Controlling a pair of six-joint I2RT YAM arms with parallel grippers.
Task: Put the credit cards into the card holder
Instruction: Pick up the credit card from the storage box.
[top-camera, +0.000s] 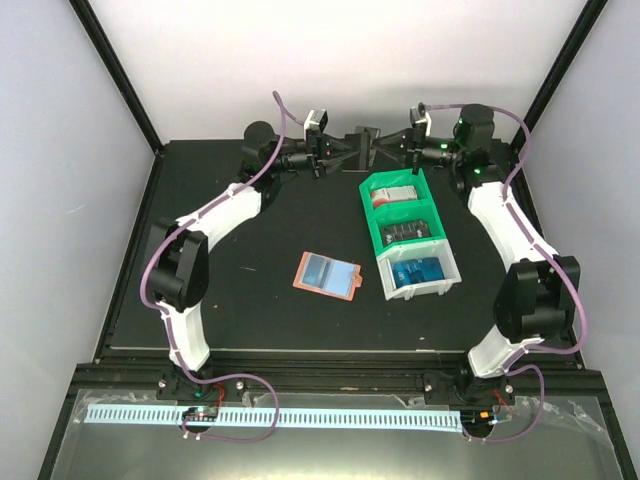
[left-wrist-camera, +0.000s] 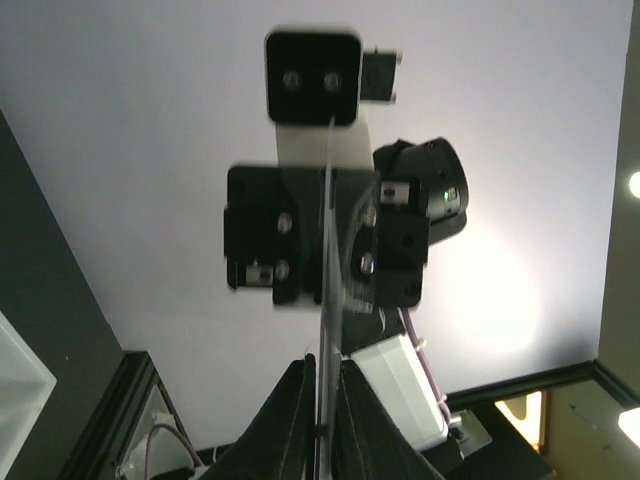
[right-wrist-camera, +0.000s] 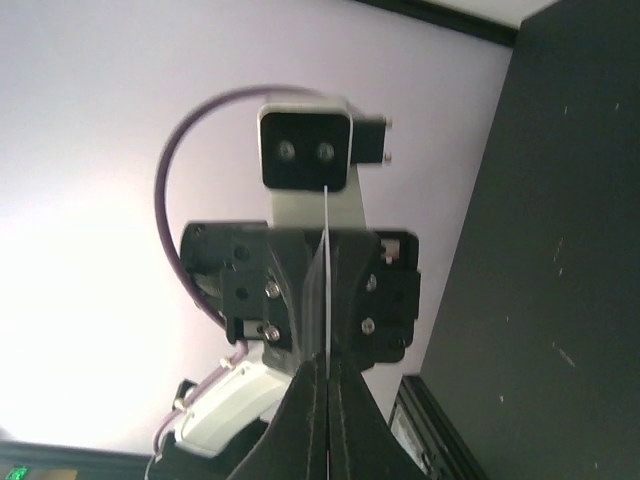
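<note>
At the back centre of the table my two grippers meet tip to tip above the surface, with a credit card (top-camera: 364, 141) held on edge between them. My left gripper (left-wrist-camera: 322, 362) has its fingers close on both sides of the thin card (left-wrist-camera: 328, 270). My right gripper (right-wrist-camera: 327, 362) is shut tight on the same card (right-wrist-camera: 326, 300) from the opposite side. In the top view the left gripper (top-camera: 351, 151) and the right gripper (top-camera: 383, 150) face each other. The salmon card holder (top-camera: 327, 273) lies flat mid-table, with a blue card showing in it.
A green-and-white compartment tray (top-camera: 384, 240) stands right of centre. It holds a red-and-white card (top-camera: 398, 194) at the back, dark cards (top-camera: 410, 231) in the middle and a blue card (top-camera: 420, 270) in front. White walls enclose the black table.
</note>
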